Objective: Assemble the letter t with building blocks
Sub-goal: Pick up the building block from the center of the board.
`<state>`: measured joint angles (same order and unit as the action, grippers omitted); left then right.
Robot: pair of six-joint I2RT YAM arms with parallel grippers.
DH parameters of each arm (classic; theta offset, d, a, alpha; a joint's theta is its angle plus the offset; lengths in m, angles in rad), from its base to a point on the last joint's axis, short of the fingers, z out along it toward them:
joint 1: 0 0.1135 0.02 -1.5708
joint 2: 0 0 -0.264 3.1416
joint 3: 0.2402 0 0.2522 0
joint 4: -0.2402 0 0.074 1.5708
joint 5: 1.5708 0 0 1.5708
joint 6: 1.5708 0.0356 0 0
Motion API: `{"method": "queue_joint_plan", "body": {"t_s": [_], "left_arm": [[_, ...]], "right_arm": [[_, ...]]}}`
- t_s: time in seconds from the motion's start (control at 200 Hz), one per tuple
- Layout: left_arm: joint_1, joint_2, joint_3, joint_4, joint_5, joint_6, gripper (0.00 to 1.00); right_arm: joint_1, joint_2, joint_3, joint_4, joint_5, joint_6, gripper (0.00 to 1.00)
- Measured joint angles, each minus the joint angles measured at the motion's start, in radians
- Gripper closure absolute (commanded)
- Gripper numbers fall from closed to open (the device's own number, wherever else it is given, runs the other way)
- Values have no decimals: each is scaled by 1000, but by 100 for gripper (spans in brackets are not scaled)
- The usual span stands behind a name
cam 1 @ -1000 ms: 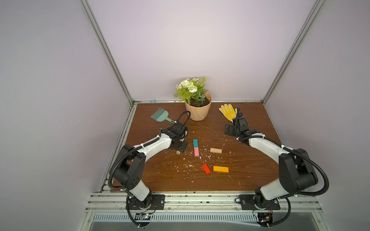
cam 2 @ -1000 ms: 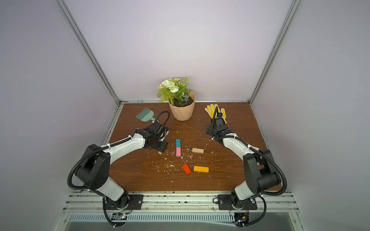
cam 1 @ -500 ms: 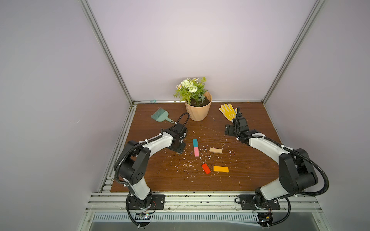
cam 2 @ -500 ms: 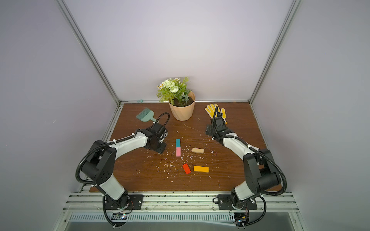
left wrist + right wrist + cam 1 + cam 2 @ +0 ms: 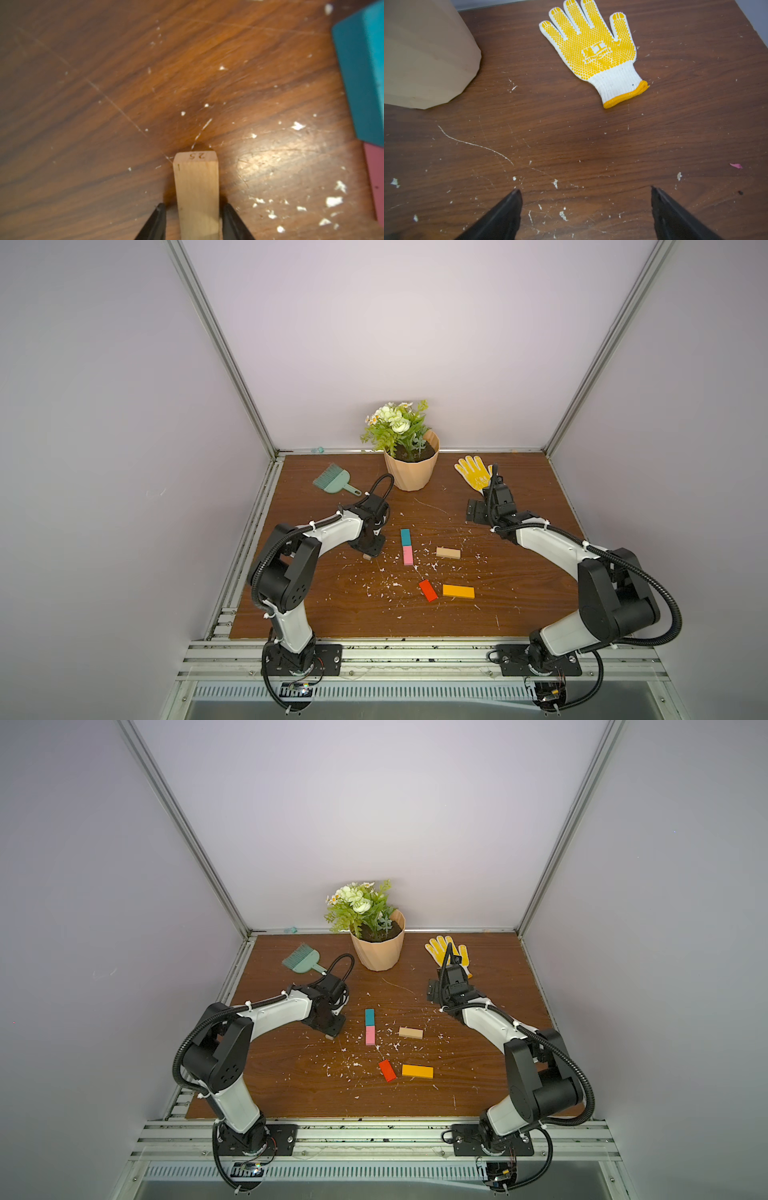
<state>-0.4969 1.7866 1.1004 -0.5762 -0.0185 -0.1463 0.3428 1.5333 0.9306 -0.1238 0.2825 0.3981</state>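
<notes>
My left gripper (image 5: 192, 205) is down at the table, its jaws closed against the two long sides of a tan block (image 5: 196, 187) marked 25, which lies flat. In both top views only the end of this block (image 5: 366, 556) peeks from under the left gripper (image 5: 369, 549). To its right, the teal block (image 5: 405, 536) and pink block (image 5: 408, 556) lie end to end in a column. A second tan block (image 5: 448, 552) lies right of them. The red block (image 5: 428, 590) and orange block (image 5: 458, 591) lie nearer the front. My right gripper (image 5: 584, 191) hovers open and empty near the glove.
A potted plant (image 5: 411, 472) stands at the back centre. A yellow-dotted glove (image 5: 591, 47) lies at the back right, and a green hand brush (image 5: 332, 483) at the back left. White crumbs are scattered around the blocks.
My left gripper has settled over the tan block and its jaws have narrowed onto the block's sides. The right arm has not moved.
</notes>
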Motion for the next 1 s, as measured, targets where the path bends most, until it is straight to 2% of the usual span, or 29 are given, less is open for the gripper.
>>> {"method": "queue_joint_plan", "body": {"t_s": [0.16, 0.35, 0.485, 0.646, 0.786, 1.001], "left_arm": [[1, 26, 32, -6, 14, 15, 85], [1, 37, 51, -18, -16, 61, 86], [0, 24, 56, -25, -58, 116, 91], [-35, -19, 81, -22, -97, 272, 94], [-74, -18, 99, 5, -74, 416, 96], [-80, -38, 34, 83, -55, 603, 99]], "right_arm": [[0, 0, -1, 2, 0, 2, 1], [0, 0, -1, 4, 0, 1, 1], [0, 0, -1, 3, -2, 0, 1], [0, 13, 21, -4, -8, -9, 1], [0, 21, 34, -2, -17, -16, 1], [0, 21, 34, -3, -26, -16, 1]]}}
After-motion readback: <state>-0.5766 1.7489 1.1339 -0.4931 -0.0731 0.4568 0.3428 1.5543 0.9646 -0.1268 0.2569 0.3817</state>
